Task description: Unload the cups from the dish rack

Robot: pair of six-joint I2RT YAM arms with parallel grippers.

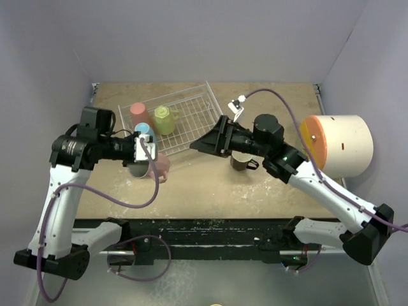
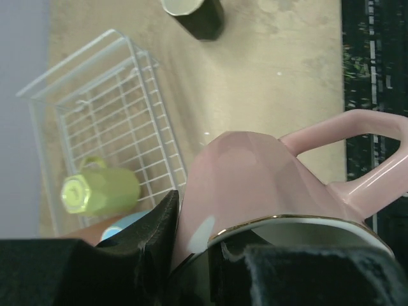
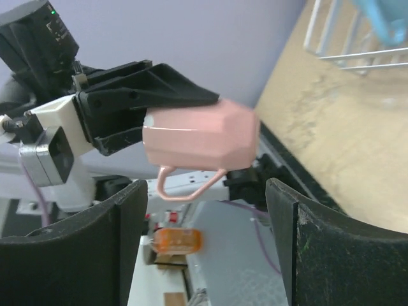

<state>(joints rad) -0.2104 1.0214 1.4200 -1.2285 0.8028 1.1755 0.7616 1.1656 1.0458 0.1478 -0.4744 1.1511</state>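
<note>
- Left claw [image 1: 152, 159] is clamped on the rim of the pink mug [image 1: 160, 168], with one finger inside the mouth and one outside against the wall
- In the left wrist view the pink mug [image 2: 248, 178] fills the lower frame; its handle points right and its gold-edged rim is at the left claw [image 2: 217, 252]
- The pink mug is out of the rack [image 1: 185, 124], just off the rack's near left corner and over the table [image 1: 210, 191]
- From the right wrist the pink mug [image 3: 201, 137] lies sideways with its handle hanging down, and the left claw [image 3: 153, 99] grips it from the left; I cannot tell if it touches the table
- Right claw [image 1: 199, 145] is spread wide and holds nothing; it points left at the near edge of the rack
- In its own view the right claw [image 3: 204, 242] has a finger at each lower corner, with the pink mug seen through the gap, well apart from both
- The rack sits askew on the far left part of the table, with three mugs in its left end
- The red mug [image 1: 139, 113] is farthest left, the green mug [image 1: 164, 119] is just beside it, and the blue mug [image 1: 144, 132] is nearer, close to the left claw
- In the left wrist view the green mug [image 2: 99, 191] shows its base in the rack [image 2: 108, 121], and the blue mug [image 2: 124, 224] peeks out by the finger
- The black mug [image 1: 241, 160] stands upright on the table outside the rack, under the right arm, handle to the right
- The black mug [image 2: 194, 14] shows a pale inside
- A cylinder [image 1: 338, 145] lies on its side at the right edge of the table
</note>
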